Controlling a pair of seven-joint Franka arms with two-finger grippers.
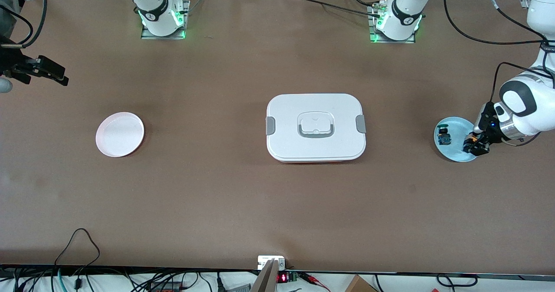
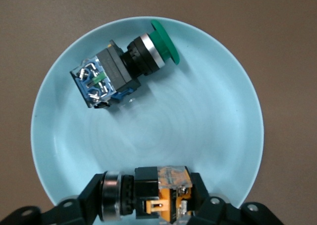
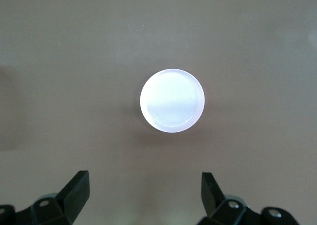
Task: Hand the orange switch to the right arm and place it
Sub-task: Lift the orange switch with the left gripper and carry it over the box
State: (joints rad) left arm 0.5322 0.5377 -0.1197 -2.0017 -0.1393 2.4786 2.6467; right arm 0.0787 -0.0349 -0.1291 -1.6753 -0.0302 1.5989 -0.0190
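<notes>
The left gripper (image 1: pixel 473 147) is starting to close around the small black-and-orange switch (image 2: pixel 158 193) on the pale blue round plate (image 1: pixel 455 153) near the left arm's edge of the bench. A blue-bodied switch with a green cap (image 2: pixel 121 71) lies beside it. A white lidded box (image 1: pixel 315 127) sits mid-bench. The right gripper (image 3: pixel 146 195) waits spread wide and empty over the bench's right-arm edge, near a pink round plate (image 1: pixel 119 134). The orange switch's cap is cut off.

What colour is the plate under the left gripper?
Light blue; the plate shows best in the left wrist view, under the left gripper.
</notes>
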